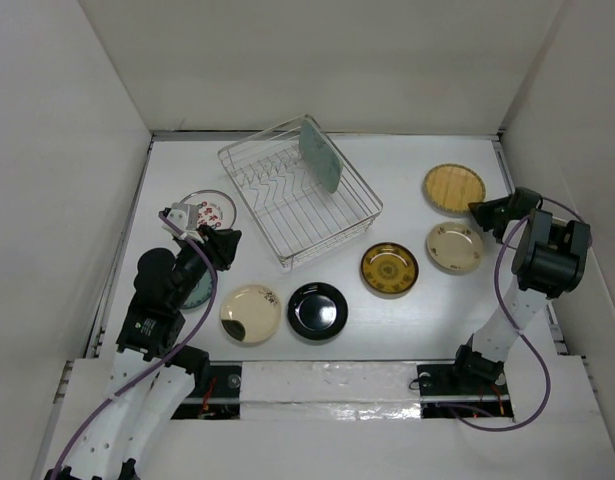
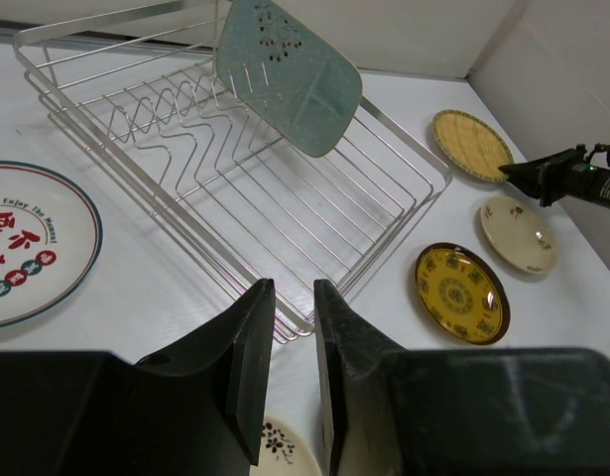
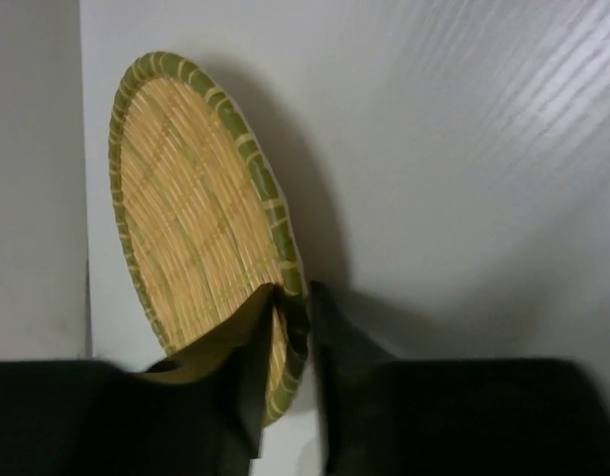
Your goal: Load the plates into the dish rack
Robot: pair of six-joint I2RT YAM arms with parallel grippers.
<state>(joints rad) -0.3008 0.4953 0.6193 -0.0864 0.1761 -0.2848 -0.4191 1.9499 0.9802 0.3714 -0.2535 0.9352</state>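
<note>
While the dish rack (image 1: pixel 317 215) sits centre in the top view with the pale green plate (image 1: pixel 320 155) upright inside it, we see our right gripper (image 1: pixel 480 212) at the near rim of the woven plate (image 1: pixel 454 188). From the left wrist, our left gripper (image 2: pixel 293 297) hangs before the rack's near corner, fingers (image 2: pixel 247 367) a narrow slit apart, holding nothing. From the right wrist, the fingers flank the woven plate's rim, seemingly pinching it tilted off the table (image 3: pixel 463 149).
</note>
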